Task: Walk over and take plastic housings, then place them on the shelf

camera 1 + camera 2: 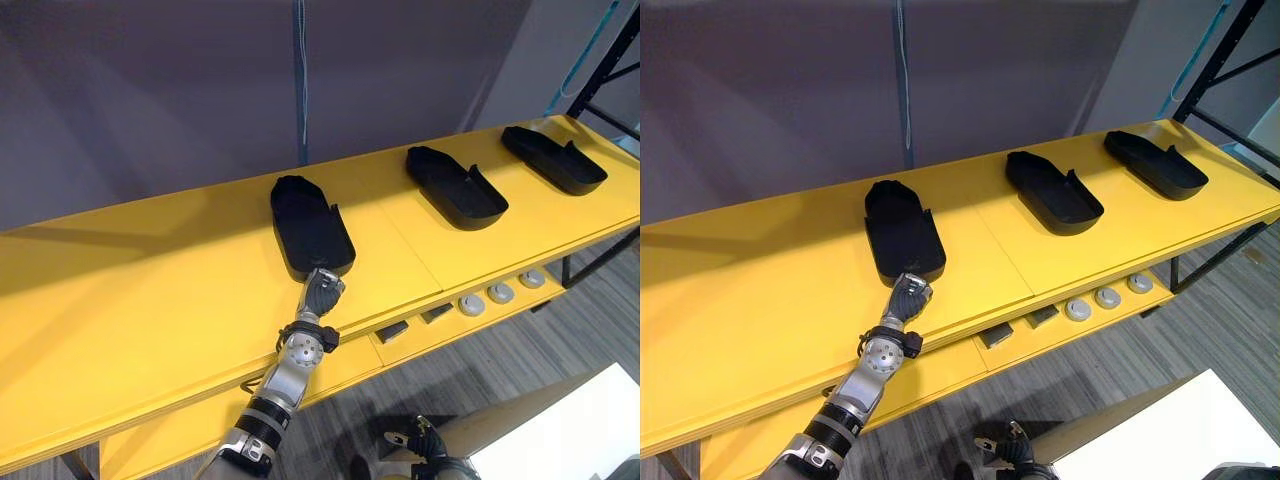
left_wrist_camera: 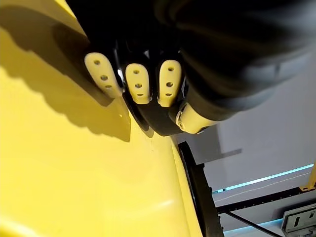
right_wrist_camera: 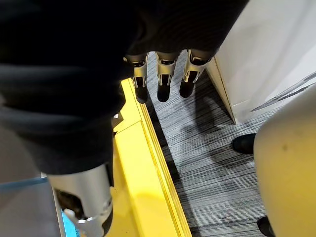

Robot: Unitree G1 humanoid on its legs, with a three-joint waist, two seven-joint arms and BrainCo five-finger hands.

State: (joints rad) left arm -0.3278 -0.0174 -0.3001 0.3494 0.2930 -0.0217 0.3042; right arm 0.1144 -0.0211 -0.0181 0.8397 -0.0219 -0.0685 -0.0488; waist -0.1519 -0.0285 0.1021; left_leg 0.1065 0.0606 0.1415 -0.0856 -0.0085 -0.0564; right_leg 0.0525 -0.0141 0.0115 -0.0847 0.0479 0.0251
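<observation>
Plastic housings: you have three, black, shallow and open-topped, lying in a row on the top board of the yellow shelf (image 1: 150, 300), well apart from one another. The left housing (image 1: 310, 225) lies flat on the board with one end towards the front edge. The middle housing (image 1: 455, 187) and the right housing (image 1: 553, 158) lie further along towards your robot's right, and no hand touches either. Left hand (image 1: 322, 290): it is at the near end of the left housing. In its wrist view the fingers (image 2: 138, 84) are curled with their pale pads showing, pressed on the dark plastic, and the thumb tip sits close beside them, so the hand is clasped on that end while the housing rests on the board. Right hand (image 3: 164, 79): it hangs low beside the shelf's front edge, over the grey striped floor (image 3: 207, 163), with its fingers straight and apart and nothing in them. Lower ledge (image 1: 340, 365): also yellow, it juts out just below the top board and carries three round grey discs (image 1: 500, 293) in a line, with two small dark blocks (image 1: 392, 330) beside them on the left. Backdrop: a dark grey wall (image 1: 150, 100) stands behind the shelf and a thin blue cord (image 1: 300, 80) hangs down in front of it. A black rack frame (image 1: 610, 70) stands at the far right end.
</observation>
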